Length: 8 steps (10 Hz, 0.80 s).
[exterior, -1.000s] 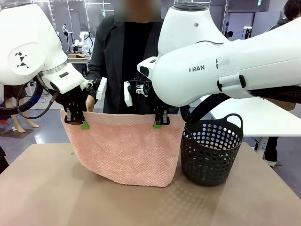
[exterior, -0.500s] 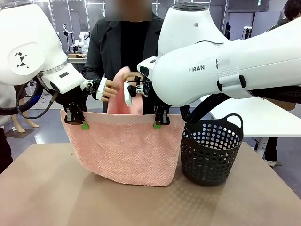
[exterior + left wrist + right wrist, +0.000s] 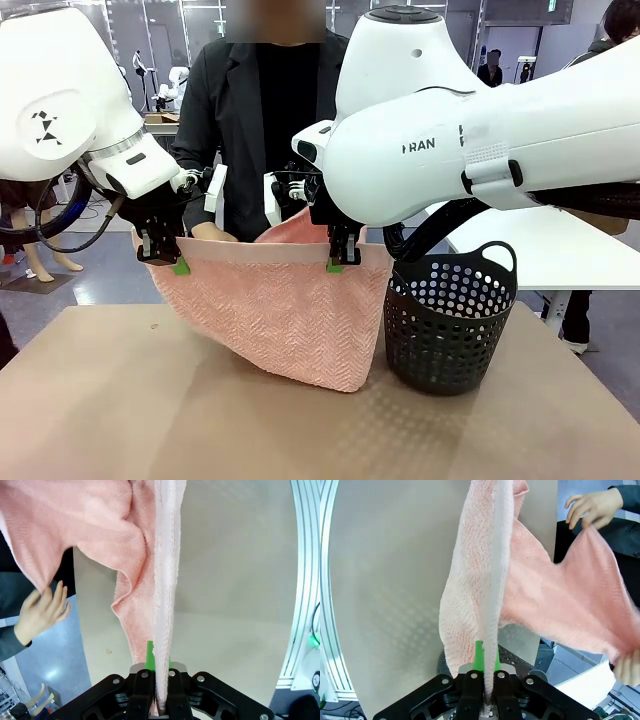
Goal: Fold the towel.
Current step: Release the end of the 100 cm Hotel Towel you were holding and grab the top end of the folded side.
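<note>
On the right side of the table stands a dark basket with round holes and two handles. From my camera I cannot see down to its bottom, so I cannot tell what lies in it.

Now from left to right. My left gripper is clamped on the top left corner of the towel; in the left wrist view the hem runs straight down between the closed fingers of this gripper. The towel is pink with a herringbone weave. It hangs above the table, in front of the person, stretched between both grippers. Its lower edge slants, high at the left and low at the right, just beside the basket. Behind the top hem a second layer of cloth rises, and a hand of the person is there, fingers spread. My right gripper is clamped on the top right corner, jaws closed on the hem.
</note>
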{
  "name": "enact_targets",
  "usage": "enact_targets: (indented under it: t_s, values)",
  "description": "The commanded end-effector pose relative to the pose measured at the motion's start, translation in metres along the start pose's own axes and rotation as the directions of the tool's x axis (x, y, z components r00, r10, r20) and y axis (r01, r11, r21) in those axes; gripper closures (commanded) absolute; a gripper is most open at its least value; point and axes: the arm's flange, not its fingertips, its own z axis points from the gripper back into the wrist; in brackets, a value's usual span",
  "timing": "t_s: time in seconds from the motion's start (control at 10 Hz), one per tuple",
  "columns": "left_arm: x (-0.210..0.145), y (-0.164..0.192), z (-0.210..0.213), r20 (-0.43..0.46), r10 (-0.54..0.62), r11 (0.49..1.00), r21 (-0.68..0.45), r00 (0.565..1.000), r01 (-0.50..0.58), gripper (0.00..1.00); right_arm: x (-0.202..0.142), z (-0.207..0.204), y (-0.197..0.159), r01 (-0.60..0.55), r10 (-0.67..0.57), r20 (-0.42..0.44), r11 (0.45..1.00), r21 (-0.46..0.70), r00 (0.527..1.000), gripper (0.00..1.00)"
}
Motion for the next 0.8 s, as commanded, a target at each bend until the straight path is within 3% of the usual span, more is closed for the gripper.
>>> enact_targets:
  t_s: [0.0, 0.7]
  values:
    - [-0.0008, 0.0004, 0.0007, 0.000, 0.005, 1.000, 0.002, 1.000, -0.005, 1.00, -0.0003, 0.0016, -0.0010, -0.003, 0.003, -0.001, 1.000, -0.010, 1.000, 1.00]
    - [-0.0008, 0.0004, 0.0007, 0.000, 0.005, 1.000, 0.002, 1.000, -0.005, 1.00, -0.0003, 0.0016, -0.0010, -0.003, 0.003, -0.001, 1.000, -0.010, 1.000, 1.00]
